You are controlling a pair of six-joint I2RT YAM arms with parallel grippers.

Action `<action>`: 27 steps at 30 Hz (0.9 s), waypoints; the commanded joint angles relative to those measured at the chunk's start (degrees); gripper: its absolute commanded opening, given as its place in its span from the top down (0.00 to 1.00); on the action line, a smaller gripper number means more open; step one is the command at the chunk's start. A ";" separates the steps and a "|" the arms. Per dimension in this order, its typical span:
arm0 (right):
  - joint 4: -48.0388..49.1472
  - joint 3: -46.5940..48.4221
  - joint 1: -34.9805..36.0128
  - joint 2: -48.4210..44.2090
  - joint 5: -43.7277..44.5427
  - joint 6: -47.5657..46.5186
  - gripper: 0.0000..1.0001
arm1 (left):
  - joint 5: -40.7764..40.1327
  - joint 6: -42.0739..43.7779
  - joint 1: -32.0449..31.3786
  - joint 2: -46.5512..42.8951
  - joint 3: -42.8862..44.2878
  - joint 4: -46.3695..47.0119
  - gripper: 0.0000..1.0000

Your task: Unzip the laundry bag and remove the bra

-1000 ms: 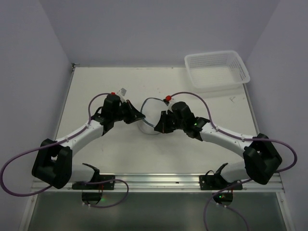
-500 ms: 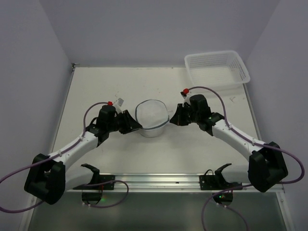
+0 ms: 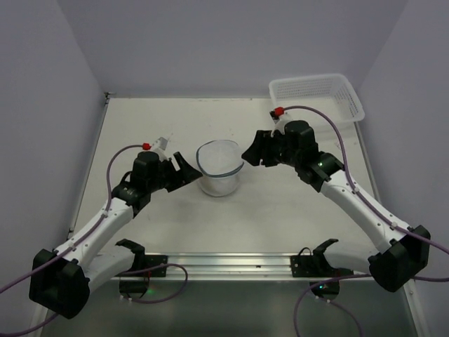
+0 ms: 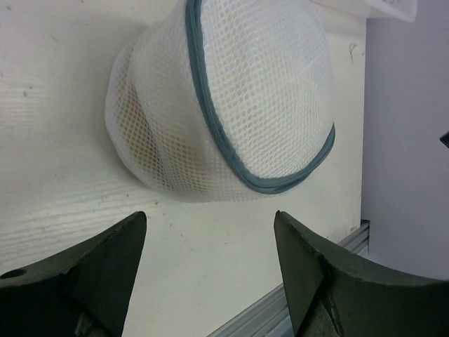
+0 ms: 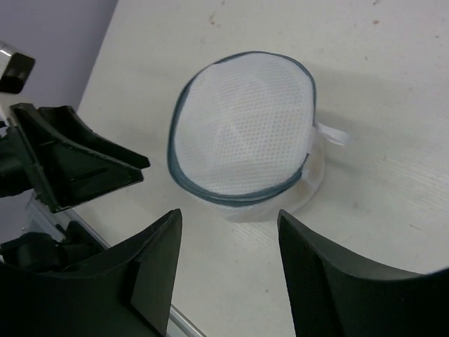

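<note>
We judge the job barely begun: the bag (image 3: 219, 165), a tilted white mesh dome on the table (image 3: 140, 119), has its blue-grey zipper (image 4: 198, 77) unbroken as far as we see (the tan shape inside is, we guess, the bra (image 4: 158, 140)). The left gripper (image 3: 184, 168) just left of the bag and the right gripper (image 3: 251, 153) just right of it both gape, holding nothing.

Brightly and evenly lit from above, with a cool lilac cast on the walls (image 3: 42, 105) in the top view. Only faint, soft shadow on the table (image 3: 245, 225) around the laundry bag (image 3: 219, 168). Sharp on the bag's mesh in both wrist views, but soft and blurred on the near dark fingers (image 4: 91, 274) along the bottom edge. Slightly washed out on the white basket (image 3: 317, 98). Mild wide-angle stretch toward the wrist-view corners.
</note>
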 commanded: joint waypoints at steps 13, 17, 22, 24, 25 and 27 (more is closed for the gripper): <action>16.69 -2.47 2.90 15.97 0.35 7.89 0.40 | -4.65 5.77 1.37 11.53 1.63 8.99 0.37; 18.79 -6.33 2.37 19.66 1.05 11.14 0.41 | -3.69 5.68 1.19 17.93 1.27 13.39 0.40; 22.21 -14.06 0.00 22.12 -0.26 16.06 0.43 | -5.44 6.21 0.05 25.58 1.36 17.26 0.49; 23.98 -15.91 -0.88 22.48 -1.93 16.59 0.43 | -5.88 6.21 -0.48 27.96 1.36 18.05 0.53; 24.07 -17.23 -1.14 22.65 -2.20 16.85 0.43 | -5.88 5.95 -0.56 30.15 1.36 18.58 0.55; 24.68 -18.38 -1.76 22.66 -2.99 16.86 0.43 | -5.88 5.77 -1.00 31.92 1.19 18.93 0.60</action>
